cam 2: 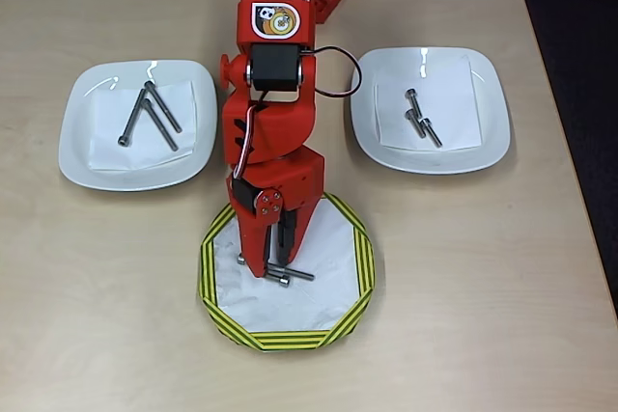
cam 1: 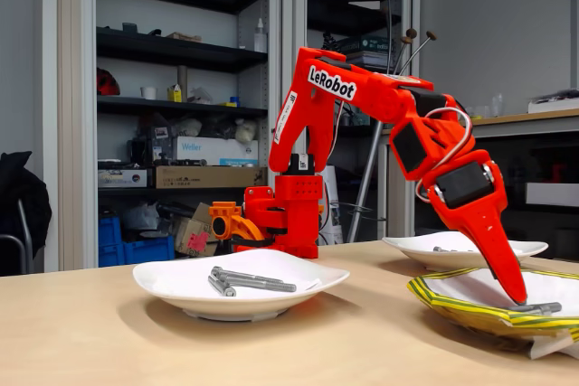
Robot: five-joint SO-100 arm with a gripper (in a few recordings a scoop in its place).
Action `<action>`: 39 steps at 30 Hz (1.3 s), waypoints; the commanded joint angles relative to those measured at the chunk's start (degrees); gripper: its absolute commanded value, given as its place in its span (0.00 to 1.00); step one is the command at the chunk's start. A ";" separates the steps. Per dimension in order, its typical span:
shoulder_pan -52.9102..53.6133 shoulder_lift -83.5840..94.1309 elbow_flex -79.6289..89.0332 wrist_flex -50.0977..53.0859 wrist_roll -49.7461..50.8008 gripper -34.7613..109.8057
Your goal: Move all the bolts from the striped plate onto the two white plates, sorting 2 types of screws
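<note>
Red arm (cam 2: 275,55), marked "LeRobot" on its upper link, is standing at the far side of the wooden worktop (cam 2: 502,287) and reaching forward and down over the striped plate (cam 2: 362,267). Its claw (cam 2: 275,267) is pointing down into that plate's white centre, fingers set narrowly apart, their tips sitting at the bolts (cam 2: 290,275) lying there; whether they are gripping a bolt or merely touching one I cannot tell. In the overhead view, at least two bolts are lying on the striped plate (cam 1: 452,300), partly hidden under the claw, one poking out to the right of the fingertips. In the fixed view the claw (cam 1: 517,294) is coming down at a slant, its tip meeting a grey bolt (cam 1: 541,308) resting on the plate. White plate at overhead left (cam 2: 87,156) is carrying three long bolts (cam 2: 147,115), fanned out and touching near their upper ends. White plate at overhead right (cam 2: 483,142) is carrying short bolts (cam 2: 420,123), apparently three, close together. In the fixed view the long bolts (cam 1: 246,281) are lying on the nearer white plate (cam 1: 172,285), and the other white plate (cam 1: 516,250) is sitting behind the striped one.
</note>
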 commanded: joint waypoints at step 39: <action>4.13 -12.39 -36.21 37.71 -5.01 0.24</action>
